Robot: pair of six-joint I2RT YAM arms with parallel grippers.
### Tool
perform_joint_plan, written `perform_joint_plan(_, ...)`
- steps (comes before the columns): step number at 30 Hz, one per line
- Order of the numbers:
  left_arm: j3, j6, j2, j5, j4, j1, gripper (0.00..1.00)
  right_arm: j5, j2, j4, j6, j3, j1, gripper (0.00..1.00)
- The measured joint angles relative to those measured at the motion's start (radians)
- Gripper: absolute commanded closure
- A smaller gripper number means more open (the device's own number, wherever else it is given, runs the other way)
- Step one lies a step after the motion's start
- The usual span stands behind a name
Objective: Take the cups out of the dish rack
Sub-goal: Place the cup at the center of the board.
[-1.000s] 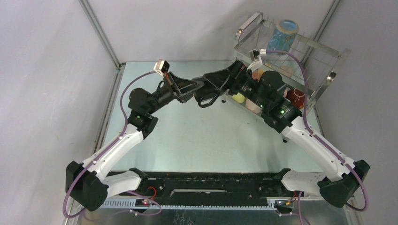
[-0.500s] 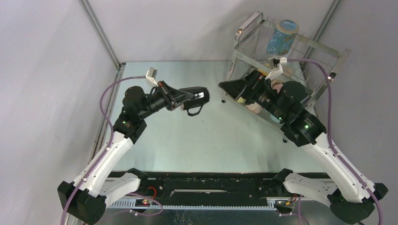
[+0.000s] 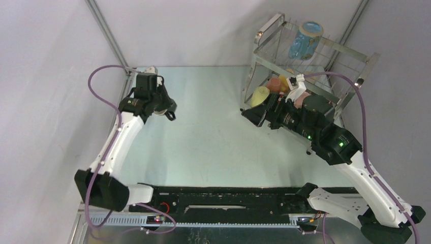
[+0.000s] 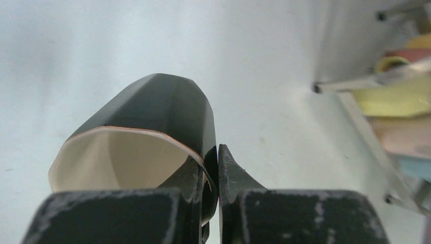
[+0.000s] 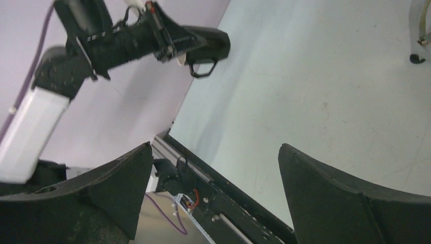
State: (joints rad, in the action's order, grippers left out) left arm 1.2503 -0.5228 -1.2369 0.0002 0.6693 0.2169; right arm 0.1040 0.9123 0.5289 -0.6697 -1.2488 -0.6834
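A black cup (image 4: 162,112) with a cream inside hangs in my left gripper (image 4: 217,152), which is shut on its rim wall. From above, that gripper (image 3: 161,105) and the black cup (image 3: 166,110) are over the table's far left, well away from the dish rack (image 3: 264,38). The chrome wire rack stands at the back right with a light blue cup (image 3: 306,38) on its upper tier. A yellow cup (image 3: 259,95) and a pinkish one (image 3: 274,84) lie lower down. My right gripper (image 3: 250,114) is open and empty at the rack's lower left corner.
The purple wall and a metal frame post (image 3: 109,38) stand close to the left arm. One rack foot (image 5: 418,57) shows at the right wrist view's edge. The black base rail (image 3: 223,195) runs along the near table edge.
My left arm has swung from the table's middle to the far left, carrying the black cup. My right arm has drawn back toward the rack's lower corner, its jaws still open.
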Motion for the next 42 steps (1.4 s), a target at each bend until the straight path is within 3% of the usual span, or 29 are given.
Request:
perform_joint_plan(8,0.145,0.105,-0.284,-0.133,0.048,-0.137,1.00,-0.002,0.000,0.051,0.049,0.001,-0.018,0.00)
perform_joint_plan(25,0.587,0.159,-0.775,-0.119,0.156,-0.251,1.00,-0.025,-0.044,0.120,0.109,0.001,-0.037,0.00)
perform_joint_plan(32,0.685,0.164,-0.890,-0.106,0.208,-0.271,0.99,-0.025,-0.066,0.148,0.134,0.001,-0.037,0.00)
perform_joint_plan(42,0.743,0.165,-0.948,-0.103,0.257,-0.272,0.84,-0.026,-0.067,0.153,0.156,0.001,-0.037,0.00)
